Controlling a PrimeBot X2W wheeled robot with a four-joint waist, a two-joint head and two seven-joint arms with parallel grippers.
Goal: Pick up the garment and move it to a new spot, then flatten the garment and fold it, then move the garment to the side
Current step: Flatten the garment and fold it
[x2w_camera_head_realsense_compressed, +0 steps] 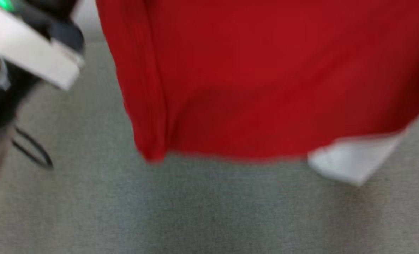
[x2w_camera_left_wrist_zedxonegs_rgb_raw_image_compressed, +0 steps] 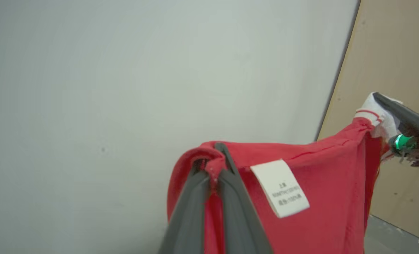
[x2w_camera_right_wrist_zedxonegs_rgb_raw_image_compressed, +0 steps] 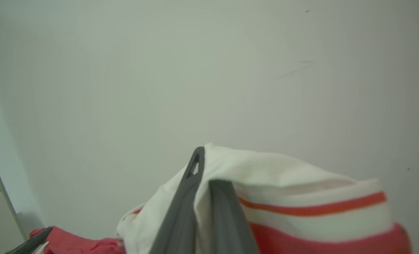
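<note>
My left claw (x2w_camera_left_wrist_zedxonegs_rgb_raw_image_compressed: 212, 161) and right claw (x2w_camera_right_wrist_zedxonegs_rgb_raw_image_compressed: 205, 173) each pinch the red garment (x2w_camera_head_realsense_compressed: 265, 70), held up across the upper frame. Setting down, flattening, folding and moving aside remain, I judge.

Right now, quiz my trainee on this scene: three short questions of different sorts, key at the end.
1. True or false: the garment hangs clear of the floor.
2. What does the left tool pinch? A: red cloth beside a white label. B: a blue towel. C: nothing.
3. Fill the gap: the right tool is shut on a white band with a ___ stripe.

Key: 1 true; 2 A; 3 red.
</note>
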